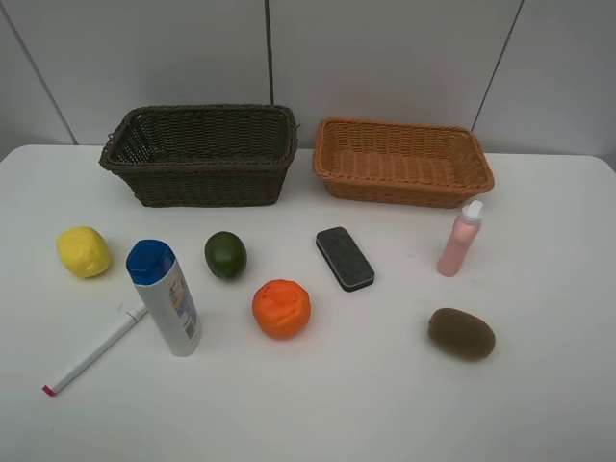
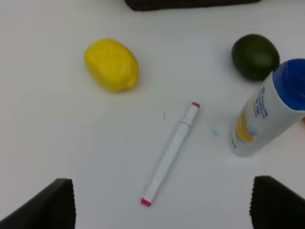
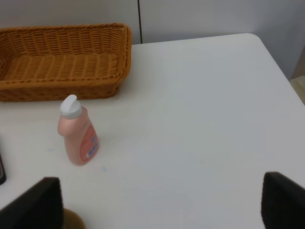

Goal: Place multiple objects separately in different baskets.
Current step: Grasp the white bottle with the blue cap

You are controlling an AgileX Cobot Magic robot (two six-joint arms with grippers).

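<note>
Sorting not begun: dark basket (image 1: 207,185) and tan basket (image 1: 404,189) stood empty. Left hand (image 2: 162,210) hung spread over marker (image 2: 170,152) lying on counter (image 1: 558,414); right hand (image 3: 159,205) spread near upright pink bottle (image 3: 78,136). Next, probably: lower, pinch marker.

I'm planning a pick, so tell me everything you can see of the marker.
The marker is a slim white stick, plastic by its look, with a small pink-red tip at each end and a stepped cap section at one end. It lies flat and slanted on the white table, beside the blue-capped bottle. The left wrist view shows a gap between them; only the table touches it.
</note>
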